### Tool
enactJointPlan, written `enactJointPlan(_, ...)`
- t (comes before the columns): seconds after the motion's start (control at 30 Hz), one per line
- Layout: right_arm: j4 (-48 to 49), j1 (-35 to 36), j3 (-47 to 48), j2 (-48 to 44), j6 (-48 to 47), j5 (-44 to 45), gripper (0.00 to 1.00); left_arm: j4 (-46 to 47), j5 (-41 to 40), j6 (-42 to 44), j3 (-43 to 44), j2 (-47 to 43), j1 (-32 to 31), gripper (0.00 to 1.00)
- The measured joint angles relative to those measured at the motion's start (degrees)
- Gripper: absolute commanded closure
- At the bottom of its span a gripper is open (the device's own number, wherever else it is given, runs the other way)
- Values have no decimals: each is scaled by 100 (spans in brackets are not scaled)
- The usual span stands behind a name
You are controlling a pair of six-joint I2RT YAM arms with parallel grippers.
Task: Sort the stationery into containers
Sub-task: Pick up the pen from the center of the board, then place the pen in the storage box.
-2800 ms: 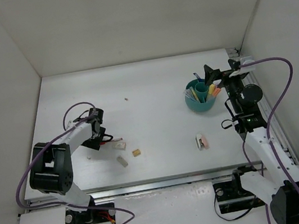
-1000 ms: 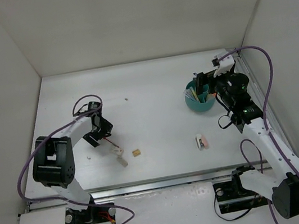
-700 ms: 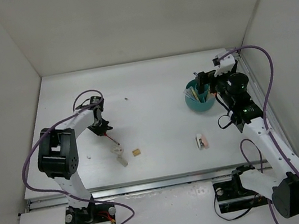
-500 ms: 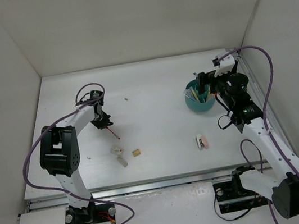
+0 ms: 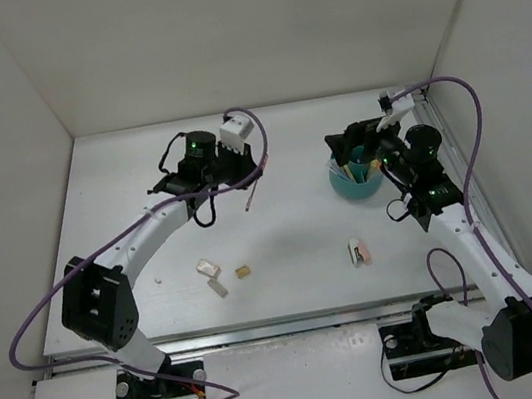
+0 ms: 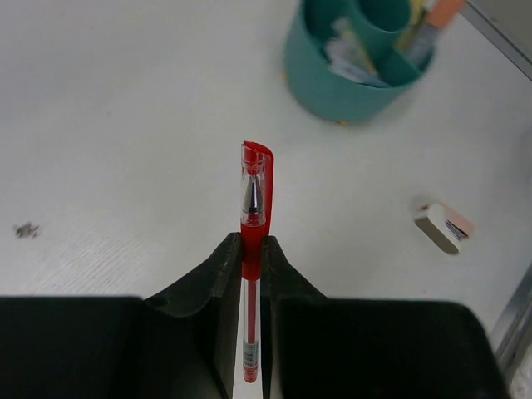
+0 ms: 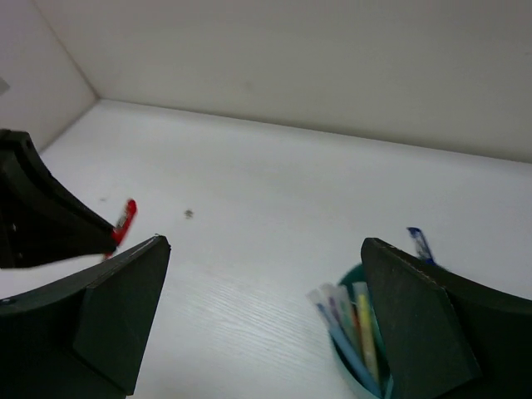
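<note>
Over the table [image 5: 291, 226], a red pen [image 6: 254, 191] clamped

Pinched in the left gripper [image 6: 253, 248], the red pen hangs above the white surface, well apart from the teal cup [image 6: 332, 79] near the right wall [image 5: 489, 73]. Spread wide, the right gripper [image 7: 264, 245] hangs just above the cup.

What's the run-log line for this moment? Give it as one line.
left end effector: shut on red pen | right end effector: open above teal organiser | tan eraser: loose on table
</note>
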Motion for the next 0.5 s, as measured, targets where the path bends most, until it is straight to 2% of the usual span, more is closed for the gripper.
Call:
enactJointPlan(0.1, 426, 81, -2, 258, 699, -463, 2, 199, 511, 728, -247, -374, -361, 100)
enactJointPlan(0.2, 785, 249, -2, 595, 1281, -734, 2, 341, 793, 1058, -319, -490, -498, 100)
enactJointPlan(0.5, 1261, 914, -2, 1401, 2382, -903, 2, 487, 890, 1226, -352, -494, -472, 100)
